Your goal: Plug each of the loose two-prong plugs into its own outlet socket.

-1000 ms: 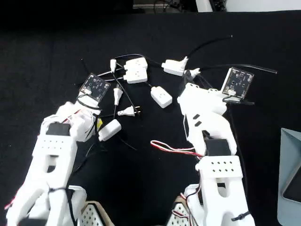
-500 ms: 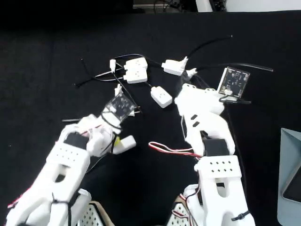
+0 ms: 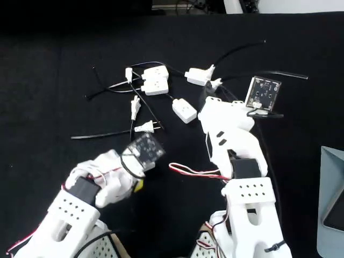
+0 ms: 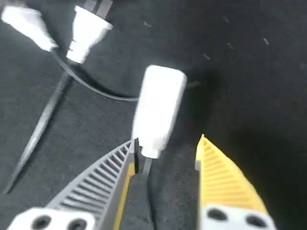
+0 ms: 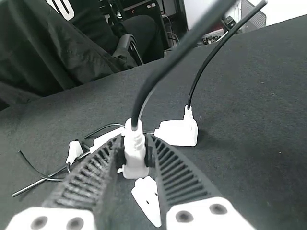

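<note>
My left gripper is open low over the black table. The near end of a white outlet socket lies between its fingers, against the grey finger and apart from the yellow one. Just beyond lie two loose white plugs, also seen in the high view. My right gripper is shut on a white two-prong plug with a black cable, held over a white socket. In the high view the right arm stands beside that socket.
Two white sockets lie side by side at the back, another to their right, with a small plug and black cables around them. A grey tray sits at the right edge.
The left arm swung from the left side toward the table's front middle, and the white socket came along with its gripper. The right arm shifted slightly left, still holding its plug.
</note>
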You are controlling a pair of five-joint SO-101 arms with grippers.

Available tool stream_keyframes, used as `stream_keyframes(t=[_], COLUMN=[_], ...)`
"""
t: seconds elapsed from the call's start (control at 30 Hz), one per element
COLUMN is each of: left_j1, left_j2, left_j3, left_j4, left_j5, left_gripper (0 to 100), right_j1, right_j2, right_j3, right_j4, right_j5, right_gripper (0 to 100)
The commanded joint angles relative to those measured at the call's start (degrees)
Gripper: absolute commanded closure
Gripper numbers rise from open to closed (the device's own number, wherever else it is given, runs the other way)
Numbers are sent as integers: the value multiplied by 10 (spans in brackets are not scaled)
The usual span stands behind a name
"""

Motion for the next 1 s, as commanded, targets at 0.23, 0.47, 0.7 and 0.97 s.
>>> stream_keyframes(t=[0.23,0.47,0.7,0.97], left_j1=[-102,-109,-111,-31], left_j2=[-11,31,211,308], left_j3=[-101,-82,-145,-201], left_j4=[-16,-97,-145,-105], left_j5=[6,3,6,6], left_gripper=[789,789,755,773], right_j1=[-7,-7,-7,-7], right_j2=[1,1,1,1], right_j3=[-1,-1,-1,-1], right_j4=[-9,-9,-9,-9], right_j5=[6,6,6,6], right_gripper=[985,985,985,985])
